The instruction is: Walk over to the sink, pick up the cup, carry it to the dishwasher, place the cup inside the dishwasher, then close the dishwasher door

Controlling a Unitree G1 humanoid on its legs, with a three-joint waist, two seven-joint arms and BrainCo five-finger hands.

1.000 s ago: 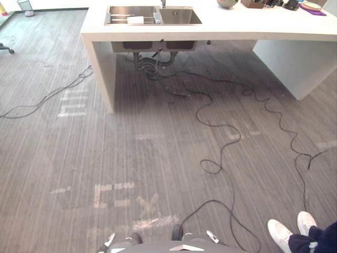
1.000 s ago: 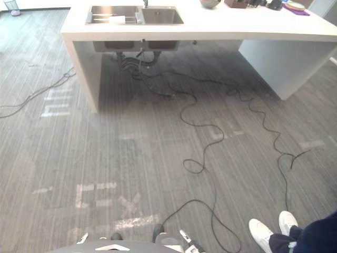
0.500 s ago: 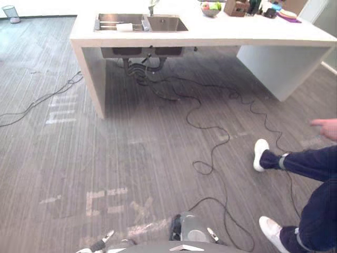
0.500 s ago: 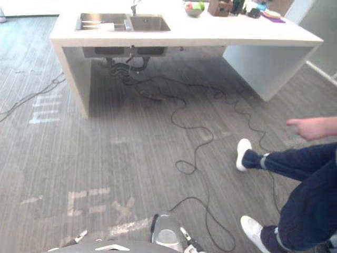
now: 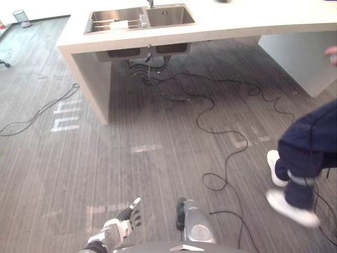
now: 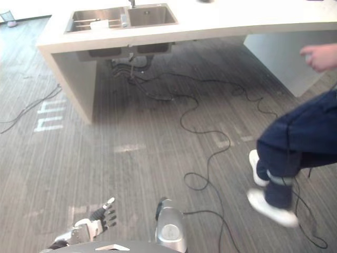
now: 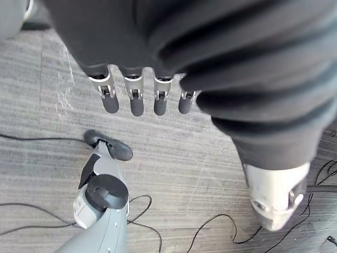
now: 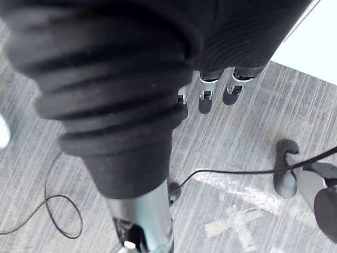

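- Fingers (image 7: 136, 101) of the left hand (image 5: 120, 227) were straight and held nothing; the right hand (image 8: 206, 97) was relaxed and empty too.
- What looked like the white cup (image 5: 118, 24) lay in the sink (image 5: 169, 17), well apart from both hands.

Lighting: bright, even; white counter (image 5: 237, 26) washed pale toward 12 o'clock; dull sheen on steel sink (image 5: 139, 18) at 11 o'clock; soft shadow beneath counter; floor (image 5: 158, 174) brightest toward 10 o'clock

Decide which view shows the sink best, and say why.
The left eye view: both basins of the sink sit whole, nearer the middle. The right eye view has it too, further to the side. The wrist views face the floor.
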